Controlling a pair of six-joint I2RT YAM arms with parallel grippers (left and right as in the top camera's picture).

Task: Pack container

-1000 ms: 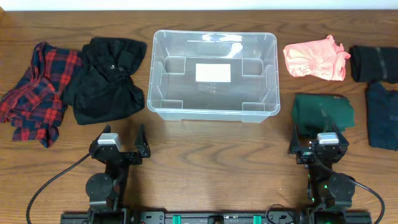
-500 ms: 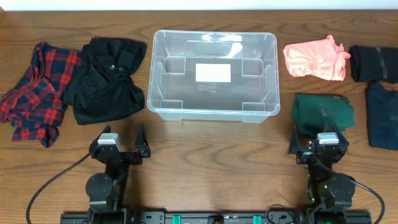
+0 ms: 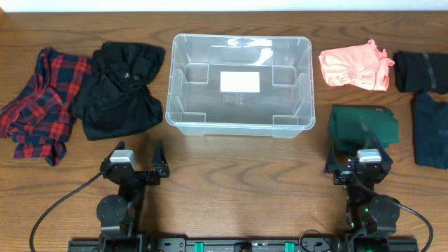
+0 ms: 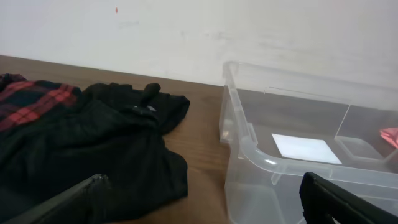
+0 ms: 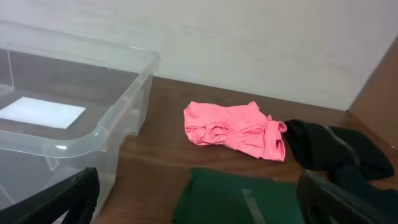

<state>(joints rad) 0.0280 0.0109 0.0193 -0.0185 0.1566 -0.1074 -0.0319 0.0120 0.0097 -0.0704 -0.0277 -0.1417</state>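
Note:
The clear container (image 3: 203, 98) stands empty at the table's middle back, a white label on its base. In the left wrist view the container (image 4: 261, 155) sits ahead to the right; in the right wrist view the container (image 5: 93, 134) sits ahead to the left. My left gripper (image 3: 134, 159) hovers open near the front left, nothing between its fingers (image 4: 74, 199). My right gripper (image 3: 357, 152) is open at the near edge of a folded green garment (image 3: 364, 126), holding nothing. That green garment (image 5: 249, 199) lies between its wide jaws in the right wrist view.
A red plaid shirt (image 3: 42, 101) and a black garment (image 3: 119, 91) lie left of the container. To its right are a pink garment (image 3: 353, 64), a black folded one (image 3: 420, 70) and a dark blue one (image 3: 430, 129). A white wall runs behind the table.

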